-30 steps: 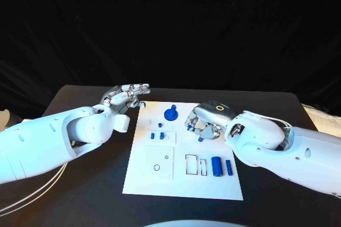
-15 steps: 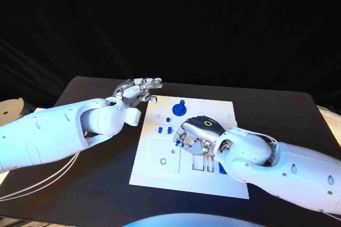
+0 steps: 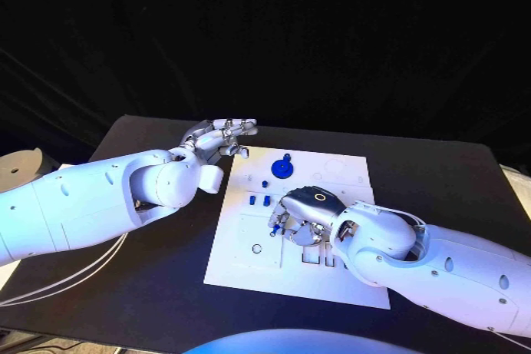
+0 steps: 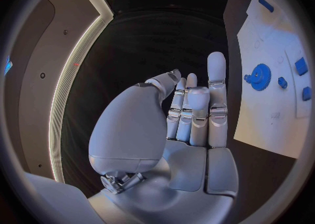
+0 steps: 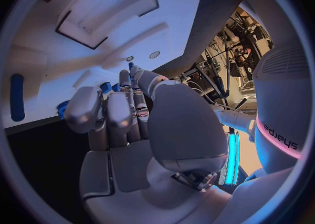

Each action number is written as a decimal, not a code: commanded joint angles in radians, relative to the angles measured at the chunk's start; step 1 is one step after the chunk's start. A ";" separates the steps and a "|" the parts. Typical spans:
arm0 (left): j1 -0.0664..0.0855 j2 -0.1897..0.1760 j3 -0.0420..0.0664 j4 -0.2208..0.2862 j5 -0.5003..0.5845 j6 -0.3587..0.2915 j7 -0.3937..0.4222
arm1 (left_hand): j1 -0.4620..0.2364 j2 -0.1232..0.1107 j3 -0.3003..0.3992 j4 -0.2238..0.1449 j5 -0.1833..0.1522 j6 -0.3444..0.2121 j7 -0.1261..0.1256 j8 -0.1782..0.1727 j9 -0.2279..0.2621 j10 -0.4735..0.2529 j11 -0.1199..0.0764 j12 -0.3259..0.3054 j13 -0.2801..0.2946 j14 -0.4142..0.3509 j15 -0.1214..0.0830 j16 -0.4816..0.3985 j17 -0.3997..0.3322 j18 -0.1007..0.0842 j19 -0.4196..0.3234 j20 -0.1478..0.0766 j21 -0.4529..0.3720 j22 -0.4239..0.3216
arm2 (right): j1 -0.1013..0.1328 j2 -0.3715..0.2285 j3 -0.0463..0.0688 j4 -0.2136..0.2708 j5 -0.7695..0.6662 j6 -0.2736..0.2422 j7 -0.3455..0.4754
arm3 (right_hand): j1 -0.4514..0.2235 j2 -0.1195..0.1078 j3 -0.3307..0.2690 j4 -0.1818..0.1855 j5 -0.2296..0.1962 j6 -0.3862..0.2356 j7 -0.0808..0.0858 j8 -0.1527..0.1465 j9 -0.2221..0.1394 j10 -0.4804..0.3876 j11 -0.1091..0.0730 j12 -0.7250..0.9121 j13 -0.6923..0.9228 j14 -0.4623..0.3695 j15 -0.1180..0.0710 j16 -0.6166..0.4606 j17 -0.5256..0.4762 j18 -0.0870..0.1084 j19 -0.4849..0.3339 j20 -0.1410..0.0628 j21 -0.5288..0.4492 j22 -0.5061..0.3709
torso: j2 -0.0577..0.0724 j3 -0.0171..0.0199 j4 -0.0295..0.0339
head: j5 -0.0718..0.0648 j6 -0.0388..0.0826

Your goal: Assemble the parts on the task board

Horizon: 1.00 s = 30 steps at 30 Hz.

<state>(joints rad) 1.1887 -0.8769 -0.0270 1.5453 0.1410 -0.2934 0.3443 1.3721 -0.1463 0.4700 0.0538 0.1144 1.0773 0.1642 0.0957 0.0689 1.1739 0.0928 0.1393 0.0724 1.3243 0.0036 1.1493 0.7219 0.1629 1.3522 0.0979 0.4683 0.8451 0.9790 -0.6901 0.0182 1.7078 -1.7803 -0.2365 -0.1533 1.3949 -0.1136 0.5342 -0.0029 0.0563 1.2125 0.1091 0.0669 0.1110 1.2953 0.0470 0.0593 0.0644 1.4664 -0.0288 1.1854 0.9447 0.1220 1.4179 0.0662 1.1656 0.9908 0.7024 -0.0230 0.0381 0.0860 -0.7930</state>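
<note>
Head view: right hand (image 3: 301,216) hovers over the task board's (image 3: 249,269) centre, fingers curled, seemingly pinching a small blue part (image 3: 273,231) for placement. Left hand (image 3: 219,136), fingers together, waits empty at 11 o'clock.

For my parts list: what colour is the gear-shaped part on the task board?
Blue. The gear-shaped part shows best in the left wrist view.

Black table (image 3: 144,292); white task board (image 3: 249,266) flat at middle, small blue parts (image 3: 257,201) on it.
</note>
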 commanded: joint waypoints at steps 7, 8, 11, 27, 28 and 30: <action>0.001 0.001 0.001 0.005 0.004 0.020 0.003 | -0.007 -0.001 -0.007 0.001 -0.004 -0.002 0.002 0.004 0.000 -0.003 -0.001 0.007 0.000 -0.006 0.000 0.001 -0.001 0.017 -0.003 0.000 -0.006 -0.001 | -0.002 0.013 -0.002 -0.019 -0.022 0.042 -0.012 | -0.007 0.001 0.007 0.000 0.006 0.002 0.008 0.001 0.001 -0.001 0.002 0.003 0.001 0.028 -0.005 0.007 0.003 -0.014 -0.009 0.002 0.006 0.002 | 0.000 -0.0002 0.0001 | 0.000 -0.002; 0.001 0.001 0.001 0.005 0.004 0.020 0.003 | -0.007 -0.001 -0.007 0.001 -0.004 -0.002 0.002 0.004 0.000 -0.003 -0.001 0.007 0.000 -0.006 0.000 0.001 -0.001 0.017 -0.003 0.000 -0.006 -0.001 | -0.003 0.014 -0.002 -0.020 -0.023 0.043 -0.013 | -0.007 0.001 0.007 0.000 0.006 0.002 0.008 0.001 0.001 -0.001 0.002 0.003 0.001 0.028 -0.005 0.007 0.003 -0.014 -0.009 0.002 0.006 0.002 | 0.000 -0.0001 0.0003 | -0.001 -0.002; 0.001 0.000 0.001 0.005 0.004 0.020 0.002 | -0.007 -0.001 -0.007 0.001 -0.004 -0.002 0.002 0.004 0.000 -0.003 -0.001 0.007 0.000 -0.006 0.000 0.001 -0.001 0.017 -0.003 0.000 -0.006 -0.001 | -0.003 0.018 -0.003 -0.022 -0.025 0.047 -0.014 | -0.007 0.001 0.007 0.000 0.006 0.002 0.008 0.001 0.001 -0.001 0.002 0.003 0.001 0.028 -0.005 0.007 0.003 -0.014 -0.009 0.002 0.006 0.002 | 0.000 -0.0003 0.0002 | 0.000 -0.003; 0.001 -0.001 0.001 0.005 0.004 0.021 -0.002 | -0.008 -0.001 -0.010 0.001 -0.004 -0.003 0.002 0.005 0.000 -0.005 0.000 0.008 0.000 -0.007 0.000 0.001 -0.005 0.017 -0.003 0.000 -0.006 -0.001 | -0.005 0.037 -0.009 -0.028 -0.035 0.075 -0.027 | -0.009 0.001 0.006 0.000 0.006 0.002 0.008 0.001 0.001 -0.002 0.002 0.003 0.001 0.028 -0.005 0.007 0.003 -0.014 -0.009 0.002 0.007 0.003 | -0.001 -0.0006 -0.0002 | 0.003 -0.006; 0.001 -0.002 0.001 0.005 0.004 0.022 -0.002 | -0.008 -0.001 -0.010 0.001 -0.004 -0.003 0.002 0.005 0.000 -0.005 0.000 0.008 0.000 -0.007 0.000 0.001 -0.005 0.017 -0.003 0.000 -0.006 -0.001 | -0.005 0.038 -0.009 -0.029 -0.038 0.081 -0.033 | -0.011 0.001 0.005 0.000 0.005 0.002 0.008 0.001 0.002 -0.001 0.003 0.004 0.001 0.028 -0.004 0.010 0.005 -0.014 -0.010 0.002 0.009 0.005 | -0.001 -0.0007 -0.0003 | 0.002 -0.006; 0.001 -0.002 0.001 0.005 0.004 0.022 -0.003 | -0.008 -0.001 -0.010 0.001 -0.004 -0.003 0.002 0.005 0.000 -0.005 0.000 0.008 0.000 -0.007 0.000 0.001 -0.005 0.017 -0.003 0.000 -0.006 -0.001 | -0.005 0.040 -0.010 -0.030 -0.047 0.095 -0.046 | -0.016 -0.002 0.002 0.001 0.004 0.001 0.008 0.001 0.002 -0.003 0.003 0.004 0.001 0.027 -0.004 0.011 0.005 -0.014 -0.012 0.003 0.010 0.006 | -0.001 -0.0008 -0.0002 | 0.001 -0.006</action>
<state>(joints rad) 1.1887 -0.8790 -0.0270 1.5478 0.1412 -0.2910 0.3398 1.3721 -0.1463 0.4643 0.0540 0.1145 1.0773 0.1642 0.0957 0.0688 1.1739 0.0928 0.1453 0.0723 1.3243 0.0036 1.1493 0.7181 0.1628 1.3522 0.0979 0.4683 0.8453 0.9767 -0.6520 0.0101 1.6785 -1.8013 -0.1863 -0.1764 1.3870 -0.1215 0.5339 -0.0029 0.0595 1.2141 0.1117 0.0652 0.1124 1.2945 0.0533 0.0570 0.0664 1.4665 -0.0287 1.1932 0.9485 0.1227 1.4140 0.0700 1.1719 0.9959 0.7019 -0.0236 0.0381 0.0885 -0.7993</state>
